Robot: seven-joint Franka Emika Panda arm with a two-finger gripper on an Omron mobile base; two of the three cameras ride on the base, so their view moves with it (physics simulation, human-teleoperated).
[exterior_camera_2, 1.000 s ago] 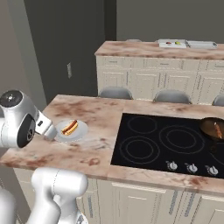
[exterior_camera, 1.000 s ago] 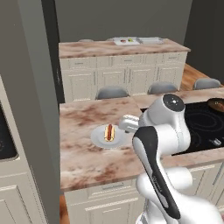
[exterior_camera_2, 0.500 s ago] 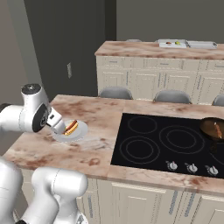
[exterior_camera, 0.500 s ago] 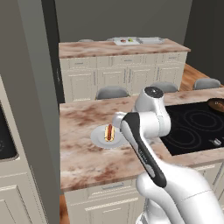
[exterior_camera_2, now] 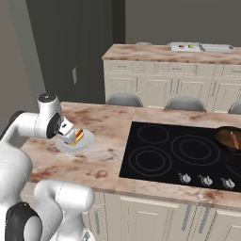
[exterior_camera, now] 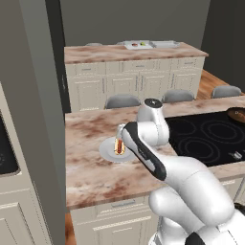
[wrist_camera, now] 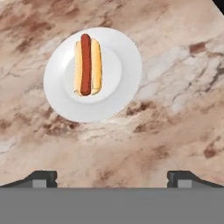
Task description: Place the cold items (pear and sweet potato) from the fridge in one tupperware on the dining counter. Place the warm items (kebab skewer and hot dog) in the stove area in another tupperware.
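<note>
The hot dog (wrist_camera: 87,64) lies in its bun on a round white plate (wrist_camera: 124,83) on the marble counter, left of the stove. My gripper (wrist_camera: 113,178) hovers over the counter beside the plate, open, with nothing between its two fingertips (wrist_camera: 43,177). In the right base view the hand (exterior_camera_2: 66,133) hangs just left of the hot dog (exterior_camera_2: 78,137) and its plate (exterior_camera_2: 75,146). The left base view shows the hot dog (exterior_camera: 119,147) beside my forearm. Two shallow tupperware trays (exterior_camera_2: 186,46) (exterior_camera_2: 216,47) stand on the far counter; the left one holds small coloured things.
A black cooktop (exterior_camera_2: 188,155) lies right of the plate, with a dark pan (exterior_camera_2: 230,138) at its right edge holding something brown. Grey stools (exterior_camera_2: 123,100) line the counter's far side. A tall dark cabinet (exterior_camera: 33,95) stands at the left.
My arm has swung left across the counter and brought the hand down beside the hot dog's plate. The plate and hot dog have not moved; the jaws have stayed open.
</note>
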